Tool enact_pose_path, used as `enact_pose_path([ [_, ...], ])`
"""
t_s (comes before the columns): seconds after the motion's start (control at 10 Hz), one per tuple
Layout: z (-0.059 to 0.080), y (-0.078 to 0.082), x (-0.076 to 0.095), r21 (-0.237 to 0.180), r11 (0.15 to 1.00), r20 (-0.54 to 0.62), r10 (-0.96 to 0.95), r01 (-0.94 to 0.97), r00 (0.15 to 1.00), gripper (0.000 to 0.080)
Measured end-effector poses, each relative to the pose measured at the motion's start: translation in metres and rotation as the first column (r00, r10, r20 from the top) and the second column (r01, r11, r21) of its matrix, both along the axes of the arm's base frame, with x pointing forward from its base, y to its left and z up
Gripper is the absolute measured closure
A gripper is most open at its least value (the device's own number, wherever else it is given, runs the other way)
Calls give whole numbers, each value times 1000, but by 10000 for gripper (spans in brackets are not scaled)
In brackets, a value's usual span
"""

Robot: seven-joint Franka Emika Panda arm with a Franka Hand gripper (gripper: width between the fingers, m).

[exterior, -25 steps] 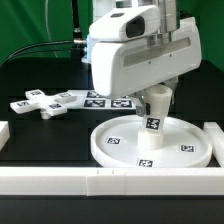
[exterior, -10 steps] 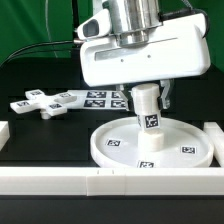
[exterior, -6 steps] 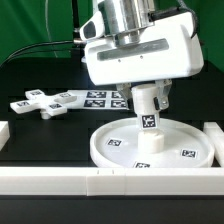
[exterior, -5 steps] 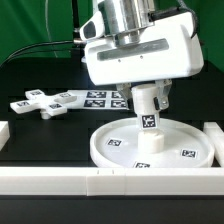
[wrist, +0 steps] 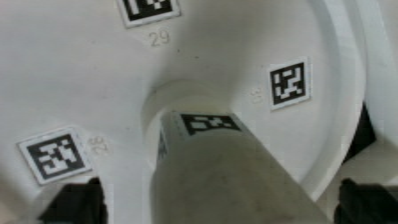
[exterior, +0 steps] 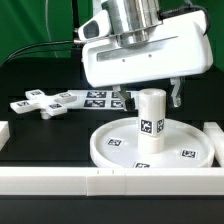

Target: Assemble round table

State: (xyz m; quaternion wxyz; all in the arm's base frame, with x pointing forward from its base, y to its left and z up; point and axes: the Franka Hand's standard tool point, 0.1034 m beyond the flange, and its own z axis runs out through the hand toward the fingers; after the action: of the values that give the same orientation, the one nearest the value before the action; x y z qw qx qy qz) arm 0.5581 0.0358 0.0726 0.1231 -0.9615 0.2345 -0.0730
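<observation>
Border rail [exterior: 60, 180] is seen along the counter's near edge. Just behind it the round disc [exterior: 175, 135] lies flat, rim up, toward the exterior view's right. The post [exterior: 150, 125] stands upright at the disc's centre, touching it; full seating cannot be told. The gripper [exterior: 148, 98] is released: jaws spread either side of the post's top, nothing held. Parts are judged rigid, light, smooth plastic, so slip is expected. The post is best taken across its round sides at mid-height, the disc by its rim only. Farther back, the cross-shaped piece [exterior: 45, 102] rests propped on its short peg beside the marker board [exterior: 103, 98].
</observation>
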Motion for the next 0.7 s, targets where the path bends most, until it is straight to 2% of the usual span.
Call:
enact_pose_path([
  [0.2, 2, 3, 2, -47, 978, 26, 205, -204, 978, 151],
  [0.4, 0, 2, 1, -70, 954, 38, 296, -293, 954, 151],
  [0.6, 1, 4, 2, -118, 888, 53, 452, -444, 891, 151],
  [0.7, 3, 13, 3, -158, 832, 50, 545, -532, 837, 151],
])
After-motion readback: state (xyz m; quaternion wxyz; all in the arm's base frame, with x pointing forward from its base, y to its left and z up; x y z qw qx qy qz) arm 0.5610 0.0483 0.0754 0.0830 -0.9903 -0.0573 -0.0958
